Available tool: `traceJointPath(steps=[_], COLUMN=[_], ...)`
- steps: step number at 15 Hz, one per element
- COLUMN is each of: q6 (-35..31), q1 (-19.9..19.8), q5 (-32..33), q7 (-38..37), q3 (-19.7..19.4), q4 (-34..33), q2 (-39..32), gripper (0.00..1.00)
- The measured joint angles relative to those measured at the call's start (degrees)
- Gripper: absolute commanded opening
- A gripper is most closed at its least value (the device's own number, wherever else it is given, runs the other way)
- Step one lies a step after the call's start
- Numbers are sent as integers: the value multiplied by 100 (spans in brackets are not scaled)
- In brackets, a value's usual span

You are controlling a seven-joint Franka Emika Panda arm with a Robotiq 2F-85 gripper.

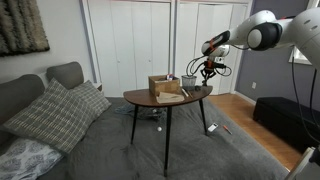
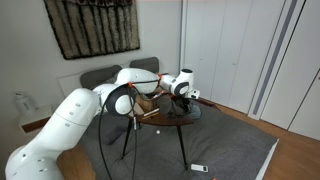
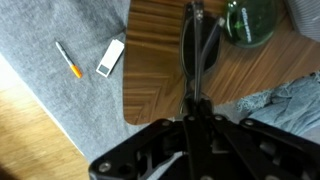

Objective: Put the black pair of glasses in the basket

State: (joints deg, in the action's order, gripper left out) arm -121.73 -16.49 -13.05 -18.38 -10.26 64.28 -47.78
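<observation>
Glasses (image 3: 191,50) black, thin, blurred, clamped between jaws.

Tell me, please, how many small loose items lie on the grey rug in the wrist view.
2: an orange-tipped pen near the wooden floor, and a white rectangular item beside it, closer to the table. More may be hidden under the table.

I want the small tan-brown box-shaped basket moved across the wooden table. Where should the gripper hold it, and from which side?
Pinch one straight wall of the tan-brown box-shaped basket at its top rim, coming down from above. It stands upright, mouth open, so a thin wall edge faces up; the wall nearest the gripper seems handiest.
</observation>
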Motion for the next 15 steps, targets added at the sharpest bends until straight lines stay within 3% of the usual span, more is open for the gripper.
traceJointPath(steps=[6, 10, 15], q6=[-1765, -3199, -4510], q1=[306, 576, 640], q5=[35, 34, 20], q7=[418, 780, 1137], q3=[-5, 24, 423], q4=[594, 1556, 2890], q2=[714, 1404, 2168], gripper=[7, 7, 6])
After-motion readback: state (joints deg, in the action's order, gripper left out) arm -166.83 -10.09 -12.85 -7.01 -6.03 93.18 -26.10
